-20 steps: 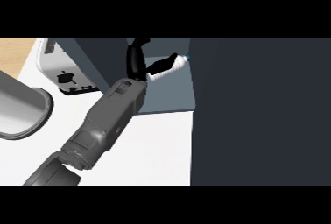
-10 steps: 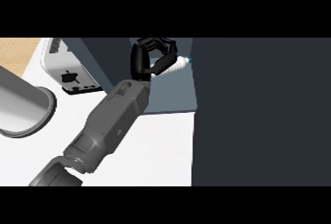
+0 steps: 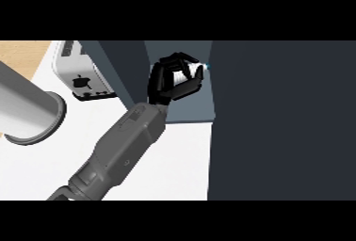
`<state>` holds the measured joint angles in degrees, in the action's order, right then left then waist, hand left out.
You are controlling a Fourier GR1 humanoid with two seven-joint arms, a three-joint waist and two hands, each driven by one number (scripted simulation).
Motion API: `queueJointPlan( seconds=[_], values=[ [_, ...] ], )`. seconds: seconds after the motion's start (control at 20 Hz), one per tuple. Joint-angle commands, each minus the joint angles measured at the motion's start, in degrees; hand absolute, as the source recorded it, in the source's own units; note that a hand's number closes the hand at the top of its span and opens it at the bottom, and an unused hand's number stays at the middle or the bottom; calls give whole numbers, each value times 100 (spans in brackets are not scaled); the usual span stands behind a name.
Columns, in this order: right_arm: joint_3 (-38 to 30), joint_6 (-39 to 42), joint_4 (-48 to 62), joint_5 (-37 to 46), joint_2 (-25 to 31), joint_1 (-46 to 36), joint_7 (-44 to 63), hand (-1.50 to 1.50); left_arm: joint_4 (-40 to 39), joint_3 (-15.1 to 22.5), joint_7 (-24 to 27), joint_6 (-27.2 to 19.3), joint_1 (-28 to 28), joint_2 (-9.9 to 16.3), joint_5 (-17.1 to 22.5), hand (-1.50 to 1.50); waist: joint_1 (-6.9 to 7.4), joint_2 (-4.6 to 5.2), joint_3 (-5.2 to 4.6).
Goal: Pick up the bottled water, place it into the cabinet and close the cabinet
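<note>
The bottled water (image 3: 189, 76) is white with a pale blue cap and shows only between the fingers of my left hand (image 3: 169, 81), which is shut on it. Hand and bottle are over the slate-grey cabinet surface (image 3: 184, 109), right beside the tall dark cabinet panel (image 3: 278, 117) that fills the right side of the head view. My grey forearm runs up from the lower left to the hand. Most of the bottle's body is hidden by the fingers. My right hand does not show.
A silver toaster (image 3: 82, 75) stands on the white counter (image 3: 42, 164) at the upper left. A large grey cylindrical pot (image 3: 28, 110) sits at the left edge. A strip of wooden surface (image 3: 21, 54) shows at the top left.
A second ago the left hand was at the bottle, fingers already curled. The hand has since moved a little toward the dark panel.
</note>
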<state>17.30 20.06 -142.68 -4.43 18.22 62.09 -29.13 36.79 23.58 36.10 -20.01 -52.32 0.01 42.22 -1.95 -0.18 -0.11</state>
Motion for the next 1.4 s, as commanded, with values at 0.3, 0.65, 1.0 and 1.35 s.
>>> queueJointPlan(
  seconds=[0.3,0.65,1.0,1.35],
  values=[
    [244,-350,-521,323,-141,274,93,-150,2241,1530,-181,522,2352,-1,240,-150,273,-55,4],
    [476,-536,-873,519,-4,404,263,-150,3925,1739,16,56,3969,919,70,-150,363,-45,2],
    [546,100,-757,1023,904,93,155,150,5228,1866,306,291,5381,1891,123,-150,541,-63,-6],
    [687,462,-1061,1581,1637,-579,402,150,5755,1353,744,1125,6092,3148,264,-150,557,-83,-33]
  ],
)
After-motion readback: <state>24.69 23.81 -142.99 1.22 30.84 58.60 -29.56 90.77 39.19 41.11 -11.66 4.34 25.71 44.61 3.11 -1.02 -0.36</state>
